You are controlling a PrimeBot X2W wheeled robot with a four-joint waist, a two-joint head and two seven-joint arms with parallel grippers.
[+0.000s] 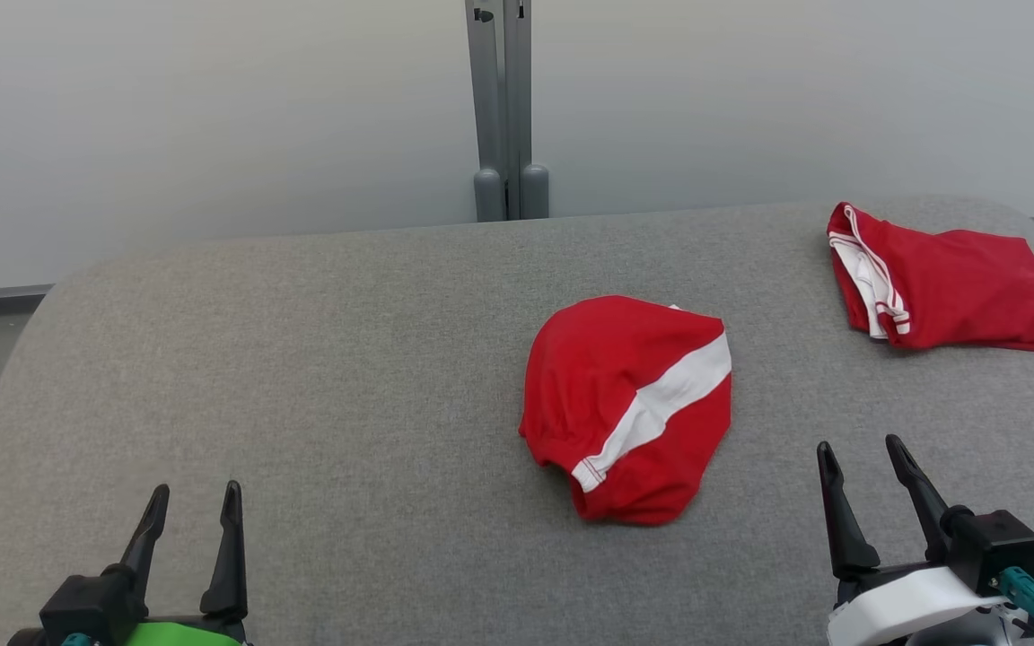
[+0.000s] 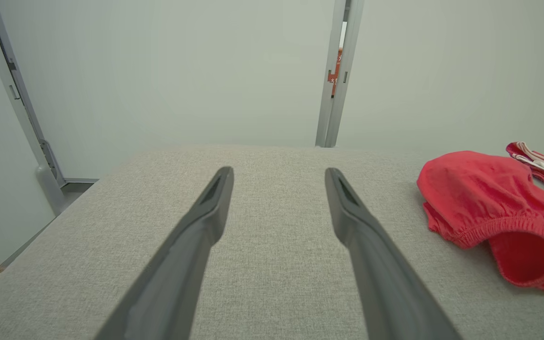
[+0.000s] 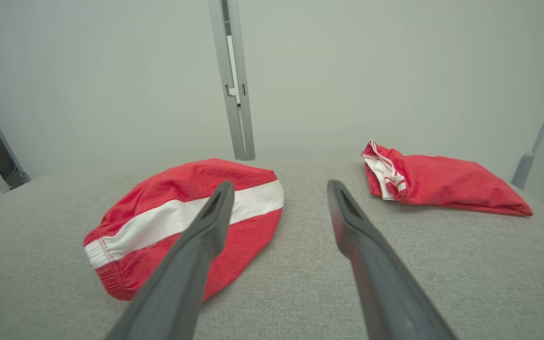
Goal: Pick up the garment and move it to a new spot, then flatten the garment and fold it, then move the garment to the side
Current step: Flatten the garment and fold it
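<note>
A red garment with a white stripe lies bunched in the middle of the grey padded table. In the left wrist view the garment is off to the right; in the right wrist view the garment lies ahead and left of the fingers. My left gripper hovers open near the table's front left, far from the cloth; its own camera shows the left gripper with nothing between its fingers. Open too, my right gripper stands just right of the garment, seen as the right gripper over bare table.
A second red garment with white trim lies folded at the table's far right corner, also the second garment ahead right. A grey post stands behind the table's far edge against pale wall panels.
</note>
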